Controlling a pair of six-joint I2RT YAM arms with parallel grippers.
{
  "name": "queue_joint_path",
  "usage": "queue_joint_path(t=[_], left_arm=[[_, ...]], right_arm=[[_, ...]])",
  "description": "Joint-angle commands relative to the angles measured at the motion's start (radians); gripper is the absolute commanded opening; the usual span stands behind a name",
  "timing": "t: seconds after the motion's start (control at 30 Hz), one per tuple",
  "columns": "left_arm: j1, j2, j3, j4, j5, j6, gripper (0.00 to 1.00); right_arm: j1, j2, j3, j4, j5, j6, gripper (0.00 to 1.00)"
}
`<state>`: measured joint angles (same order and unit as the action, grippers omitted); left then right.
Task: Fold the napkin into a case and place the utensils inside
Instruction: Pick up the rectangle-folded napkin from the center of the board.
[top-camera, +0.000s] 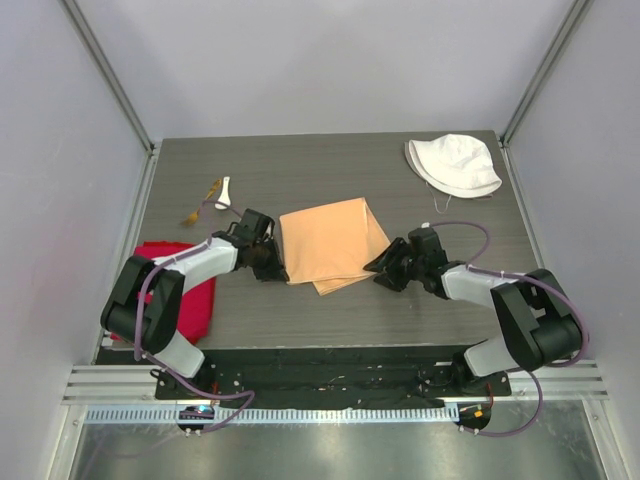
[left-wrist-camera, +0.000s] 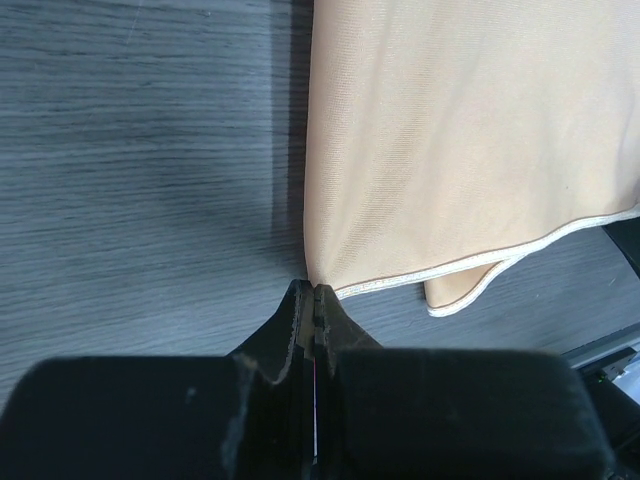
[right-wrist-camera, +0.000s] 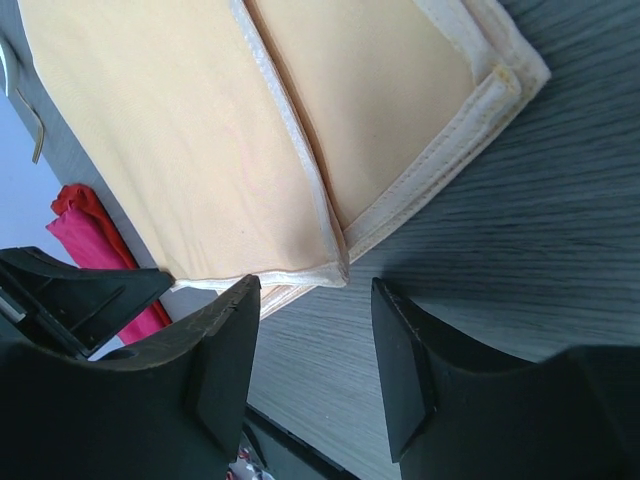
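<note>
The peach-orange napkin (top-camera: 332, 243) lies folded in layers in the middle of the table, a lower layer peeking out along its near edge. My left gripper (top-camera: 272, 262) is at its near left corner; in the left wrist view the jaws (left-wrist-camera: 315, 290) are shut, pinching the very tip of the napkin (left-wrist-camera: 460, 150). My right gripper (top-camera: 385, 272) stands open at the near right corner, and the hemmed corner of the napkin (right-wrist-camera: 200, 150) lies just beyond its fingertips (right-wrist-camera: 315, 300). The white spoon (top-camera: 223, 192) and the gold fork (top-camera: 205, 203) lie together at the back left.
A bright red cloth (top-camera: 185, 290) lies at the near left, under the left arm, and shows in the right wrist view (right-wrist-camera: 85, 235). A white fabric hat (top-camera: 452, 165) sits at the back right corner. Metal frame posts rise at both back corners.
</note>
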<state>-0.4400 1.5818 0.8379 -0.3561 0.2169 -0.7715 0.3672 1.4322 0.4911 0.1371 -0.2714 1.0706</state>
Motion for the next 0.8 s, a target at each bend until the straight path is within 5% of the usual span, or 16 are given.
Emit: queue_joint_path(t=[0.0,0.63,0.77], left_arm=[[0.011,-0.045,-0.017,-0.018,-0.007,0.037,0.01],[0.012,-0.017,-0.022,0.017,0.036,0.024,0.00],[0.012,-0.023,-0.025,0.017,0.033,0.023,0.00]], right_arm=[[0.004,0.046,0.015,0.009,0.011,-0.032,0.54],[0.006,0.080,0.046,-0.036,0.086,-0.037,0.31],[0.004,0.070,0.050,-0.036,0.081,-0.034,0.17]])
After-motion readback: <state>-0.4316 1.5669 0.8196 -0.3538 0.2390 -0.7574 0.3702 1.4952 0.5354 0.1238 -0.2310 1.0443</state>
